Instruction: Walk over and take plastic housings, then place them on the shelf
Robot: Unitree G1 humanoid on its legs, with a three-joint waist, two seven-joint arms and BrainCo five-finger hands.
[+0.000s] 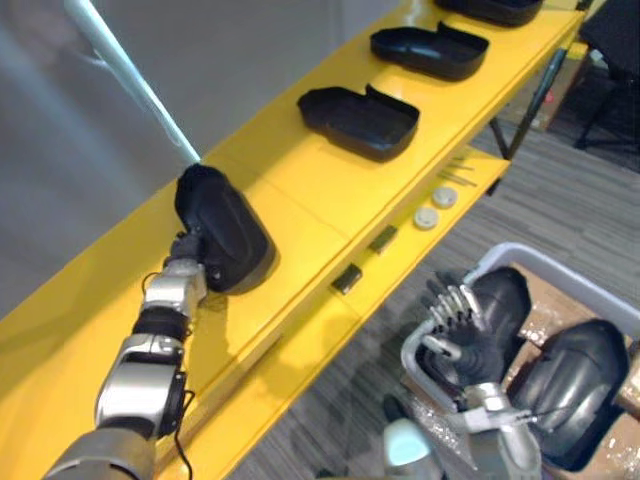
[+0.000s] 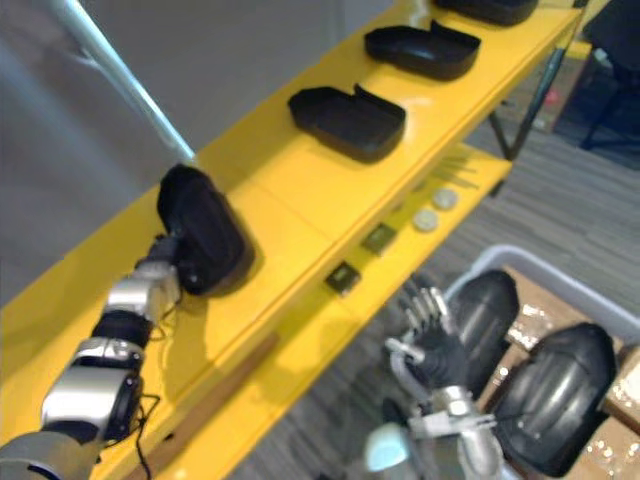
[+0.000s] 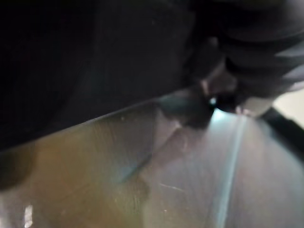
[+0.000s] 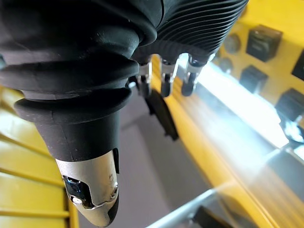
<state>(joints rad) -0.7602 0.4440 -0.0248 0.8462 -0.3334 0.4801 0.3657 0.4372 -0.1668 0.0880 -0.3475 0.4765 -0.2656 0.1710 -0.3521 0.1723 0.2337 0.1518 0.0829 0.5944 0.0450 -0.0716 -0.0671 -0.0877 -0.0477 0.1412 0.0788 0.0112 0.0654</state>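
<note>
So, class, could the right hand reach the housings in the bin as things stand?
Probably yes: the right hand is open and empty over the bin, and the housings lie uncovered, with nothing in between.

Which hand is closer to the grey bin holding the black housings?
Right. The right hand hangs over the grey bin's near corner; the left hand is away on the yellow shelf, against a black housing there.

Bright glare on the shelf [image 4: 237,102]
</note>
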